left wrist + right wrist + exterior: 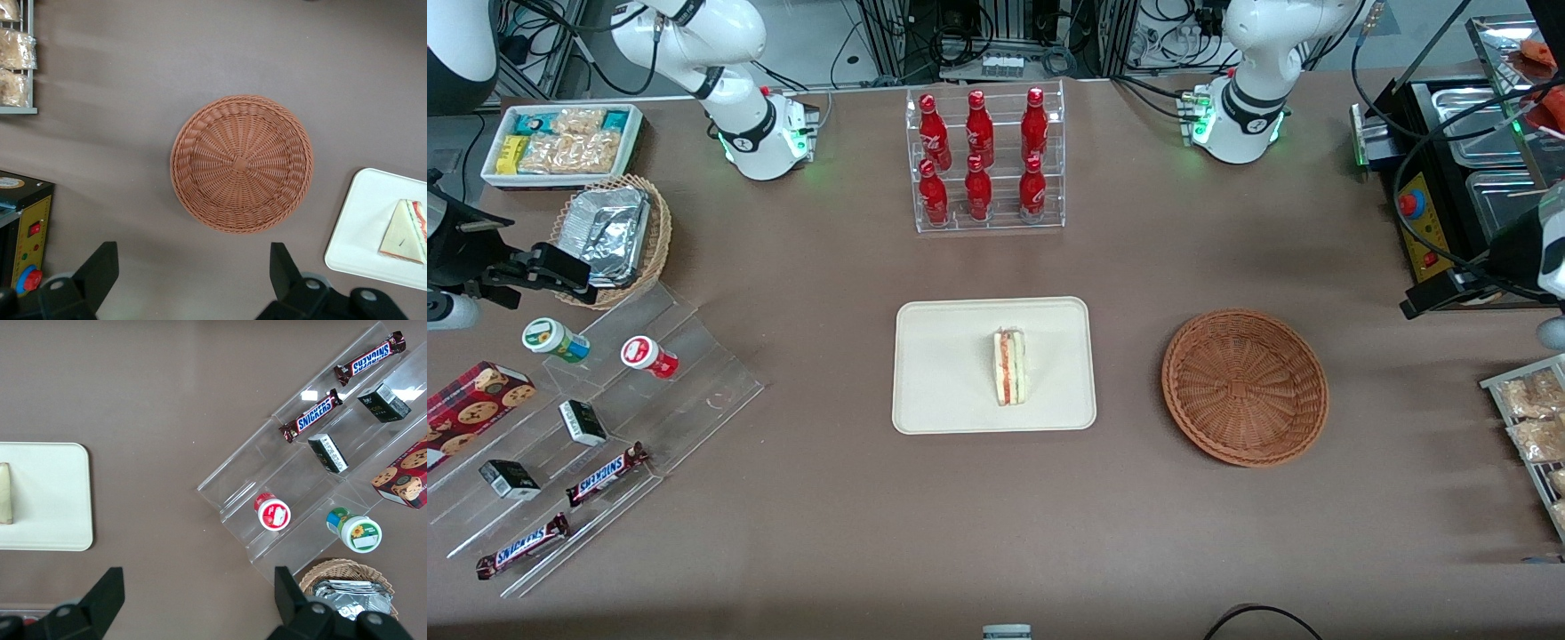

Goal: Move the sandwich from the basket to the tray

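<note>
- The left arm's gripper [193, 280] hangs high above the brown table, its two black fingers [99, 270] spread wide and holding nothing.
- The round reddish-brown woven wicker basket [241, 163] lies below, between the fingers.
- The triangular cream-bread sandwich wedge [1010, 366] rests on the flat cream-white rectangular tray [943, 373], well apart from the fingers, beside the basket.

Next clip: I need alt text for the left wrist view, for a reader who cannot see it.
The open left gripper hangs above the brown table, looking down on the round reddish-brown wicker basket, which holds nothing. Beside the basket, the sandwich lies on the cream-white tray, apart from the gripper.
</note>
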Action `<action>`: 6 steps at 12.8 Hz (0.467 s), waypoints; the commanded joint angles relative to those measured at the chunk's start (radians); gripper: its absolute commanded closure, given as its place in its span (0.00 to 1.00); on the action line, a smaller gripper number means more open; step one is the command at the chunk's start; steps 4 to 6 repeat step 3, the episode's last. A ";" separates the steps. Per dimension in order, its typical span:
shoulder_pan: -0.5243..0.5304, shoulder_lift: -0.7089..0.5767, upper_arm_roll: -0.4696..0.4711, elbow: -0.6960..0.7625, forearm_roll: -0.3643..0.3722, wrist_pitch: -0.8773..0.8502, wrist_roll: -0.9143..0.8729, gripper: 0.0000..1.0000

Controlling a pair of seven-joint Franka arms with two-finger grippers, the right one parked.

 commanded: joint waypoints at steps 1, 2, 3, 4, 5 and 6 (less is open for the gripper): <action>-0.010 -0.008 -0.006 0.000 -0.007 -0.018 -0.030 0.00; -0.012 -0.006 -0.007 0.000 -0.007 -0.018 -0.030 0.00; -0.012 -0.005 -0.007 0.003 -0.006 -0.018 -0.030 0.00; -0.012 -0.005 -0.007 0.003 -0.006 -0.018 -0.030 0.00; -0.012 -0.005 -0.007 0.003 -0.006 -0.018 -0.030 0.00; -0.012 -0.005 -0.007 0.003 -0.006 -0.018 -0.030 0.00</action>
